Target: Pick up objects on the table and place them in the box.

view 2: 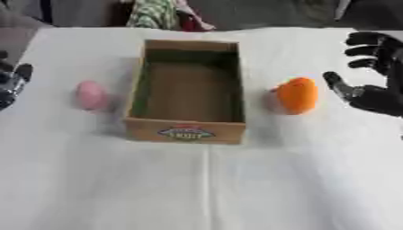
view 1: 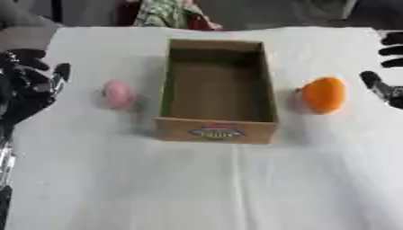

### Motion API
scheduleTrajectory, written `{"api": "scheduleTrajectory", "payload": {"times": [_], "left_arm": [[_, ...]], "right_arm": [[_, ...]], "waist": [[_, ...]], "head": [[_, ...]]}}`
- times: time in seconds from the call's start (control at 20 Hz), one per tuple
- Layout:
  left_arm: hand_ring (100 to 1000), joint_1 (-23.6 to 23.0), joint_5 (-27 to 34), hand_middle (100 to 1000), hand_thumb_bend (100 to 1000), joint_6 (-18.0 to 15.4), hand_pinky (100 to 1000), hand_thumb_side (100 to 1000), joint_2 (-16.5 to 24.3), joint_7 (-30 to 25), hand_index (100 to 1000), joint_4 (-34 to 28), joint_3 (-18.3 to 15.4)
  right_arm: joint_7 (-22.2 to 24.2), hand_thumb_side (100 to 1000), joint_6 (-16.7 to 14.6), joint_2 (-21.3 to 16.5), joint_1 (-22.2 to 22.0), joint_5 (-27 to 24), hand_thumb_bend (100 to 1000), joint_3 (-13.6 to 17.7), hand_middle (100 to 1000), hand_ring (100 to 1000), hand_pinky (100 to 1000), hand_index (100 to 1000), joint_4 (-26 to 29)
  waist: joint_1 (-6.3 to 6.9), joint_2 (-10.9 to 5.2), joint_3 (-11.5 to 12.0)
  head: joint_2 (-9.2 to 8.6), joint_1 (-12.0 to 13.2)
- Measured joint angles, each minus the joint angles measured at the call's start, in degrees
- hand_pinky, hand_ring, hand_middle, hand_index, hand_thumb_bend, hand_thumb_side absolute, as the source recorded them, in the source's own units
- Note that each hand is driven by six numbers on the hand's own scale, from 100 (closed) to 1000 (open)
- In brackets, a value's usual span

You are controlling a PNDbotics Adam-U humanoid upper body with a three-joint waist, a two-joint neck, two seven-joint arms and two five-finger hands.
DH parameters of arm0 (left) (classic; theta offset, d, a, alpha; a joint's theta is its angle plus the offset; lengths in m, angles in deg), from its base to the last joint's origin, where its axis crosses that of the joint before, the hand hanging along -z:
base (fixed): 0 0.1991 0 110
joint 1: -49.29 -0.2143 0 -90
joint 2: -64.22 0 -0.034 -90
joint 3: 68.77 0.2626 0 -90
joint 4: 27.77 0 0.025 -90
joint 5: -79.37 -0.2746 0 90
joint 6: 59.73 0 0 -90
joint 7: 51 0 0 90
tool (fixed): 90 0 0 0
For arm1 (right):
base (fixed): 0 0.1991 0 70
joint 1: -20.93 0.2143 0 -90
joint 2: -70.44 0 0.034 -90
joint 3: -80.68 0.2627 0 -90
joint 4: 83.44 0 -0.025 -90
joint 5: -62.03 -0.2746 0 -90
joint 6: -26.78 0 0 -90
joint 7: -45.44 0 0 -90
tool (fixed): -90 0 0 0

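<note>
An open cardboard box (view 1: 217,129) stands mid-table with nothing inside it. A pink egg-shaped object (view 1: 118,94) lies on the white cloth to the box's left. An orange rounded object (view 2: 297,95) lies to the box's right. My left hand (view 1: 31,85) hovers at the left edge, open, a short way left of the pink object. At the right edge my right hand (view 2: 376,92) is open too, thumb pointing toward the orange object, with a small gap between them. Neither hand holds anything.
A white cloth (view 1: 204,188) covers the table; its front half is bare. Beyond the far edge lie checked fabric (view 1: 163,12) and dark shapes.
</note>
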Motion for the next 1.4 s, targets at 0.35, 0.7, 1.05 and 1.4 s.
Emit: {"api": "scheduleTrajectory", "payload": {"times": [0.35,0.7,1.05,1.4], "left_arm": [[466,0.26,-0.04,504,418,0.09,547,168,0.12,-0.35,685,0.87,0.19],[467,1.62,-0.62,505,417,0.23,549,170,1.94,-1.09,691,2.44,1.15],[468,6.17,-2.52,507,414,0.51,552,166,6.45,-3.57,695,7.20,4.71],[479,11.76,-5.82,516,405,1.30,564,161,9.63,-7.45,705,15.36,9.47]], "right_arm": [[0.23,100,0.03,0.00,0.00,0.00,380,-0.27,767,782,716,830,-0.06],[0.37,100,-0.03,0.00,0.00,0.00,373,-0.35,767,783,716,830,-0.07],[0.68,100,-0.08,0.00,0.01,0.00,365,-0.67,767,782,716,830,-0.08],[0.76,100,-0.15,0.01,0.04,0.00,357,-0.71,767,782,715,829,-0.08]], "waist": [[0.05,0.00,-0.05],[0.08,0.00,-0.30],[0.09,-0.15,-0.78],[0.09,-0.33,-1.29]], "head": [[0.00,0.00],[0.00,0.06],[0.00,0.55],[0.00,1.06]]}}
